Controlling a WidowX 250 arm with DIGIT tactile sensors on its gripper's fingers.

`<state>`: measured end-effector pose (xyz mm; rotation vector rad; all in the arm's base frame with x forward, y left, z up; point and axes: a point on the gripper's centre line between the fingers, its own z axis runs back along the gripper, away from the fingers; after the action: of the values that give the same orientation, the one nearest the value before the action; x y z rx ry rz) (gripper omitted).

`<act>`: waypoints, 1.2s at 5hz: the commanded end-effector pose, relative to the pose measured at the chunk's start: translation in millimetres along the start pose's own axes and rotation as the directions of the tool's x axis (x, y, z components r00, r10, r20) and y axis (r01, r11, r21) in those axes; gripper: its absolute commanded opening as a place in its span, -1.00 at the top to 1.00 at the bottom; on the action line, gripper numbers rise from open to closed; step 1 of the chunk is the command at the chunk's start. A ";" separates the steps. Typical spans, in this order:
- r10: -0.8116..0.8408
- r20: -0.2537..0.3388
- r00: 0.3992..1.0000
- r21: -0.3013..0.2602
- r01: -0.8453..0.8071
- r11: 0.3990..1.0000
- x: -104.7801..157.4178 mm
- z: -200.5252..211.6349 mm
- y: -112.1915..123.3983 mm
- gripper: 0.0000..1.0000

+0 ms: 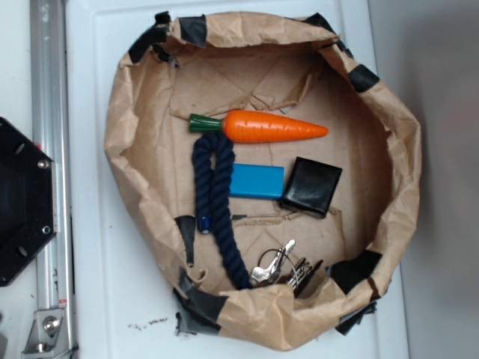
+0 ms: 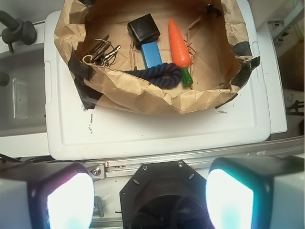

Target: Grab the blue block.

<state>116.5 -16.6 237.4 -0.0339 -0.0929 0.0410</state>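
The blue block [image 1: 257, 182] lies flat in the middle of the brown paper bowl [image 1: 397, 142], between the navy rope [image 1: 215, 198] and the black pouch [image 1: 311, 186], just below the orange carrot [image 1: 262, 126]. In the wrist view the blue block [image 2: 152, 54] shows far ahead, beyond the bowl's near rim. My gripper [image 2: 150, 200] hangs well back from the bowl, over the black robot base [image 2: 164, 198]. Its jaws stand wide apart, with nothing between the glowing pads [image 2: 69, 200]. The exterior view does not show the gripper.
Metal keys and clips [image 1: 283, 268] lie at the bowl's front. The bowl sits on a white lid [image 2: 157, 129], its crumpled walls patched with black tape [image 1: 356, 271]. A metal rail [image 1: 49, 149] and the black base plate [image 1: 22, 202] lie left of it.
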 end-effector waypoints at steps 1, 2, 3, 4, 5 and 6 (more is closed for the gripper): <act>0.000 0.000 1.000 0.000 0.000 1.000 0.0 0.0 0.0 -1.00; -0.022 0.034 0.999 0.024 0.021 0.999 46.1 -42.5 -3.5 -1.00; -0.008 0.058 0.998 0.076 0.003 0.997 94.0 -75.6 -4.1 -1.00; -0.071 0.032 0.997 0.055 0.069 0.996 126.5 -106.5 2.8 -1.00; -0.070 -0.034 0.997 0.028 0.071 0.997 126.7 -133.5 9.9 -1.00; -0.145 -0.040 0.989 0.027 0.146 0.989 128.2 -174.2 -1.6 -1.00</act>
<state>255.8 -13.4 66.8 -0.0001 -0.0138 -0.0890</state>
